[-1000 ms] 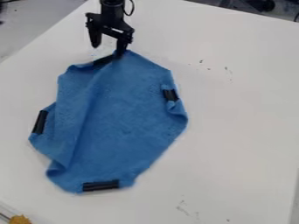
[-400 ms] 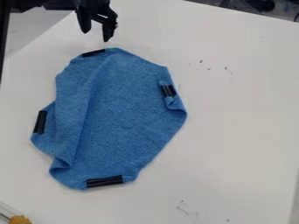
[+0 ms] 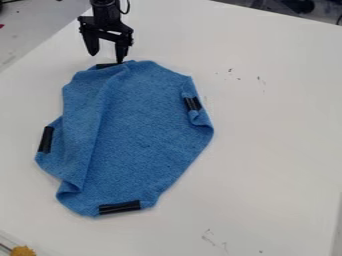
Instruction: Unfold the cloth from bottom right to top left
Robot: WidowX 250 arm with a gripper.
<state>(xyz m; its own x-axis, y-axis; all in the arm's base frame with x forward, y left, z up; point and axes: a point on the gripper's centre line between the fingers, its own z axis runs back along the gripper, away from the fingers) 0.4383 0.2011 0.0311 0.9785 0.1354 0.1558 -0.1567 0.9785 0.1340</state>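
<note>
The gripper (image 3: 107, 57) hangs open at the top edge of the blue cloth (image 3: 143, 130), fingers spread apart. Its right fingertip meets the cloth's top edge beside a black clip (image 3: 105, 65); the left finger is over bare table. The cloth lies spread in an uneven shape, with a long fold running down its left part and a small curled fold at the lower left. More black clips sit on its left edge (image 3: 46, 139), right edge (image 3: 192, 103) and bottom edge (image 3: 119, 207).
The white table (image 3: 274, 125) extends around the cloth, with small dark marks at the right and lower right. An orange-yellow object (image 3: 23, 251) is at the bottom left corner. Dark equipment (image 3: 294, 6) stands beyond the table's far edge.
The gripper rose off the cloth toward the upper left, then came back down to its top edge, left of where it was. The cloth's top edge shifted slightly left; its bottom edge moved slightly up.
</note>
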